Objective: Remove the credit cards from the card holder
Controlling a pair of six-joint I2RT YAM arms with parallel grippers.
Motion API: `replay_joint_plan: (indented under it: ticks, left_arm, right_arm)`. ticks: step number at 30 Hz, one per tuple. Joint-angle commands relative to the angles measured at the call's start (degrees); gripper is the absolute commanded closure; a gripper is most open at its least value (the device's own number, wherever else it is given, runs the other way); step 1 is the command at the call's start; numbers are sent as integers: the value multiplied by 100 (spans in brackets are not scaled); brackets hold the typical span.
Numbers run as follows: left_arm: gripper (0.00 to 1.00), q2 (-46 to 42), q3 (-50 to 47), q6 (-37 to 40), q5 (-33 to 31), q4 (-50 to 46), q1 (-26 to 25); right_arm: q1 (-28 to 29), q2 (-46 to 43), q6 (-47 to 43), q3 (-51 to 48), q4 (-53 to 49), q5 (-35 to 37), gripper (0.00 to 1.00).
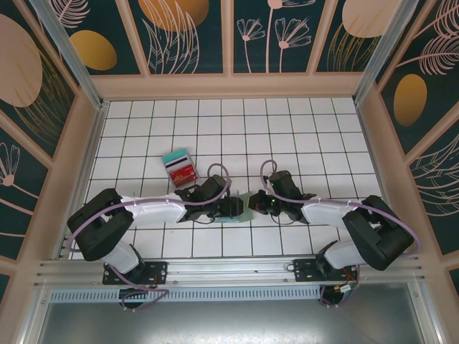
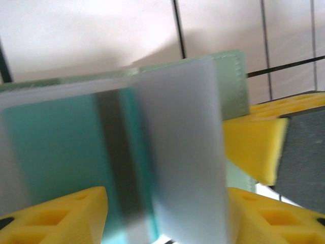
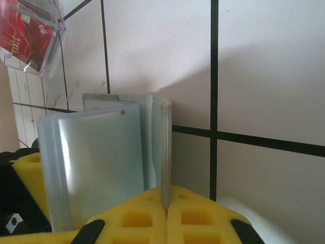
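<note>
We see the right tool [image 3: 165,201] pressed together on the card holder [image 3: 163,127] edge, and the left tool [image 2: 167,216] spread around a frosted flap of that holder.

Black-and-white arms [image 1: 154,210] carry lilac cables [image 1: 366,203] and yellow tool pads [image 3: 142,219]

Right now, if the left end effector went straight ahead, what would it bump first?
Probably the card holder: its frosted flap stands just ahead, between the fingers of the left end effector. The right end effector is behind it; depth is hard to judge.
</note>
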Motion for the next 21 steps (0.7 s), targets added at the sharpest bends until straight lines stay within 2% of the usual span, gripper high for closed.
replay_joint_plan:
  ticks: [1, 4, 9, 12, 15, 21]
  left_arm:
    - [33, -10, 294, 223, 57, -52, -8]
    - [33, 2, 400, 313, 260, 6, -4]
    - [50, 239, 574, 435, 752, 225, -8]
    - [56, 248, 640, 446, 556, 53, -9]
    - [61, 18, 560, 438, 51, -183, 5]
    - [68, -375, 171, 352, -431, -470, 237]
  right_arm:
    - [-14, 76, -41, 129, 112, -84, 100]
    - [-23, 109, -49, 142, 112, -75, 100]
    - [-79, 123, -50, 140, 103, -69, 100]
    - [-110, 64, -64, 159, -19, 30, 100]
    - [-166, -127, -132, 177, -228, 179, 87]
    - [-489, -570, -480, 359, -956, 344, 72]
